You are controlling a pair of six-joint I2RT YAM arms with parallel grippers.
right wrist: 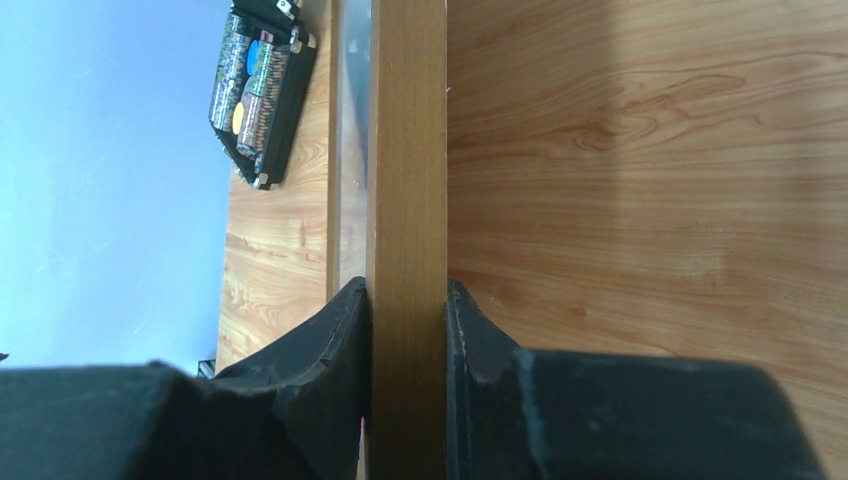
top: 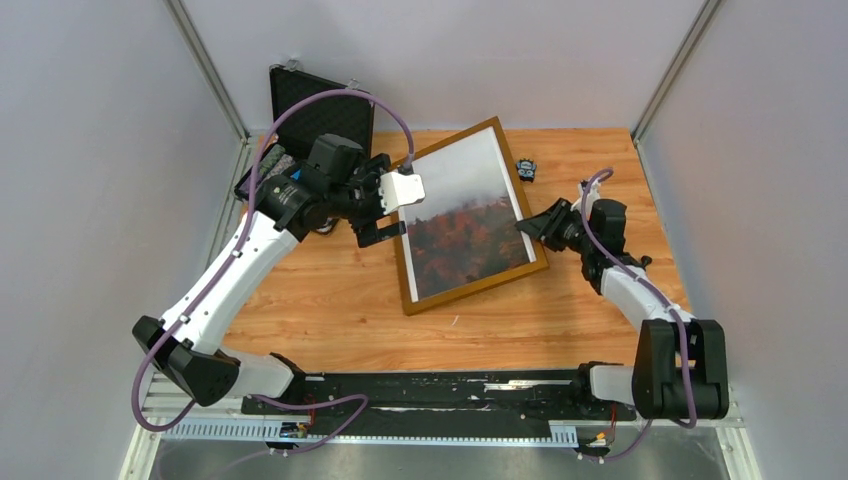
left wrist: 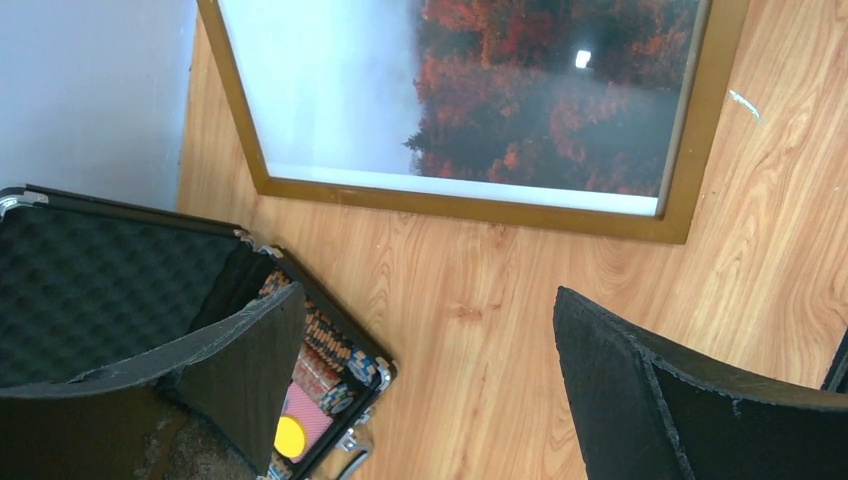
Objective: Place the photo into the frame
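The frame (top: 538, 262), thin light-brown wood, lies tilted on the table with the photo (top: 468, 220) of misty sky and orange-red trees showing inside it. My right gripper (top: 537, 226) is shut on the frame's right edge; in the right wrist view its jaws clamp the moulding (right wrist: 407, 200) from both sides. My left gripper (top: 378, 232) is open and empty, just left of the frame's left edge. The left wrist view shows the frame (left wrist: 470, 207) and the photo (left wrist: 520, 110) beyond the open fingers (left wrist: 610, 380).
An open black foam-lined case (top: 318, 105) stands at the back left, holding poker chips (left wrist: 325, 365). A small dark object (top: 526, 168) lies behind the frame's right corner. Metal posts and grey walls bound the wooden table (top: 330, 320).
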